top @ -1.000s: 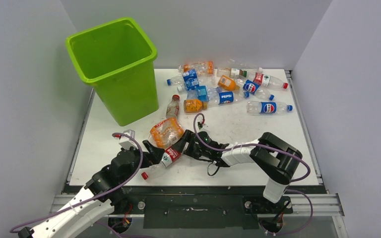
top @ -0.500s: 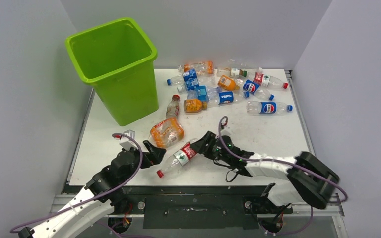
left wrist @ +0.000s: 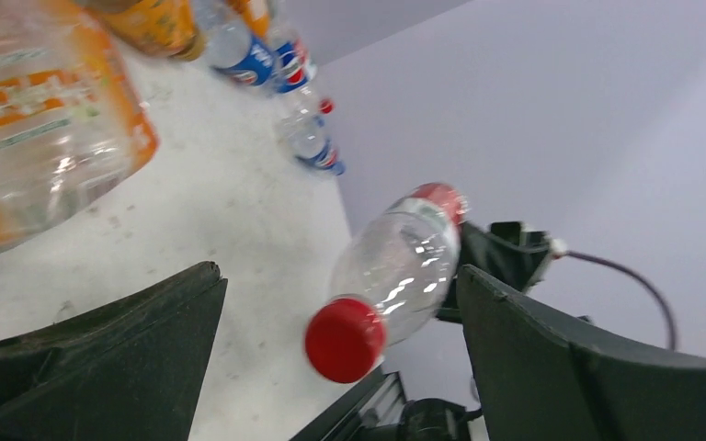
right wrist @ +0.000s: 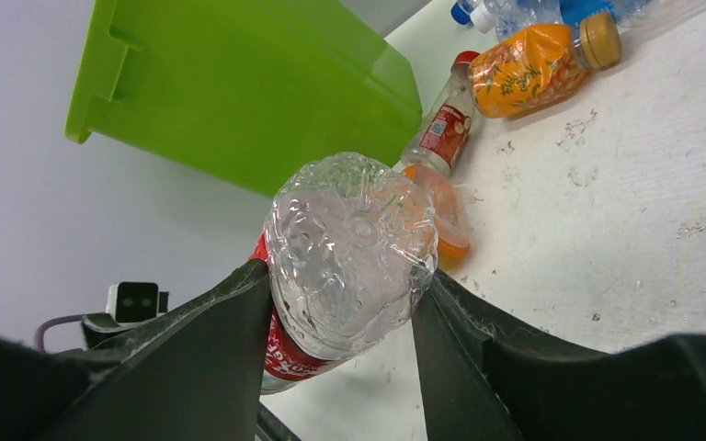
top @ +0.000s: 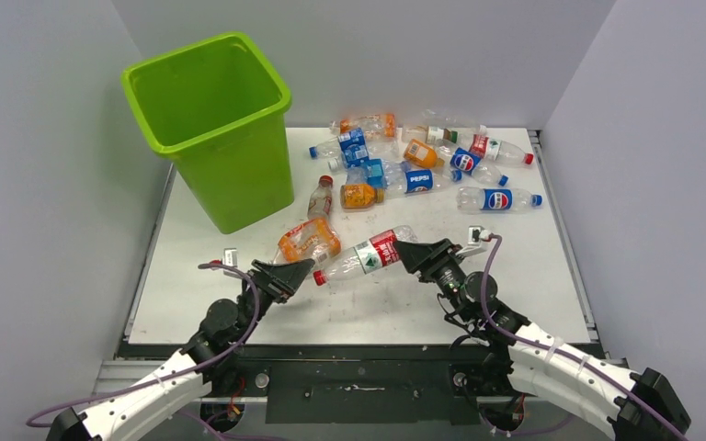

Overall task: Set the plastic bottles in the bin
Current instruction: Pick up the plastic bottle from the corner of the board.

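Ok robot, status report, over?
Right gripper shut on clear red-labelled plastic bottle, off table. Left gripper open. Squashed orange-labelled bottle between it and tall lime-green plastic bin.

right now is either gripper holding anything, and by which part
The right gripper holds the red-capped bottle by its base end, cap pointing away. The left gripper is open and holds nothing.

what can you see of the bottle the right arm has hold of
A clear, empty-looking plastic bottle with a red label and red cap. The right arm's fingers pinch its base end. It lies nearly level, seemingly off the table, cap pointing toward the open left fingers, which don't touch it.
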Tool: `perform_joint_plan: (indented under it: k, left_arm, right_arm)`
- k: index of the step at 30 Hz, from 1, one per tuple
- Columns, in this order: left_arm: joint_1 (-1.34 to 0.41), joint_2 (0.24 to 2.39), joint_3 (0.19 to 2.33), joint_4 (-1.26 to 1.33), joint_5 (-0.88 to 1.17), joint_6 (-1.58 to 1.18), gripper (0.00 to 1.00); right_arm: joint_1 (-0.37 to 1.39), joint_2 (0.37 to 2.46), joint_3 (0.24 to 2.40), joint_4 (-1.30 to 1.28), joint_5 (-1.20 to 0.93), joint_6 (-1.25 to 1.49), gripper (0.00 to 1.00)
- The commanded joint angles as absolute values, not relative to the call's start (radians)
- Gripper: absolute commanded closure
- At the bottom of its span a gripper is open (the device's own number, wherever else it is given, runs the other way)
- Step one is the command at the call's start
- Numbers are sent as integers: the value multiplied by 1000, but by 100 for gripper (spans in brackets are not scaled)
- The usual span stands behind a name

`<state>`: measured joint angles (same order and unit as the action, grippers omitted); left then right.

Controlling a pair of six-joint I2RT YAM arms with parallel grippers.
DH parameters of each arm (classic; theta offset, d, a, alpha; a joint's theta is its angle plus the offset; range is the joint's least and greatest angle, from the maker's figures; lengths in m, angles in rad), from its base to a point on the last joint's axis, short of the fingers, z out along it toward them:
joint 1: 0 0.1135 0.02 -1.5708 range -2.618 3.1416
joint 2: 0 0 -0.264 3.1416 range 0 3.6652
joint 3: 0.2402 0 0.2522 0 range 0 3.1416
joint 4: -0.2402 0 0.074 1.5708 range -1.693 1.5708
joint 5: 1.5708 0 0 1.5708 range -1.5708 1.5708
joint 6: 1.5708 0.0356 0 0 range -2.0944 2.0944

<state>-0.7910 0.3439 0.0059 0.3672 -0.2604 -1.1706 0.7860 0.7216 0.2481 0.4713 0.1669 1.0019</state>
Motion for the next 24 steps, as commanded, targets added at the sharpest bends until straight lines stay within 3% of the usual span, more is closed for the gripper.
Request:
perform_joint_plan:
  k: [1,13,17,24]
  left_arm:
    - [-806,443,5,751,-225,-1191,4]
    - [-837,702,78,982,-165,-1148,0]
    - [-843,734,103,1031,-144,-1128,16]
    - [-848,795,132,1090,-88,-1126,59]
  right_arm:
    - [782,697,210,699,211,1008,64]
    - [790,700,205,786,206,1023,64]
    - [792,698,196,792,208,1031,64]
    - [797,700,195,792,210,1030,64]
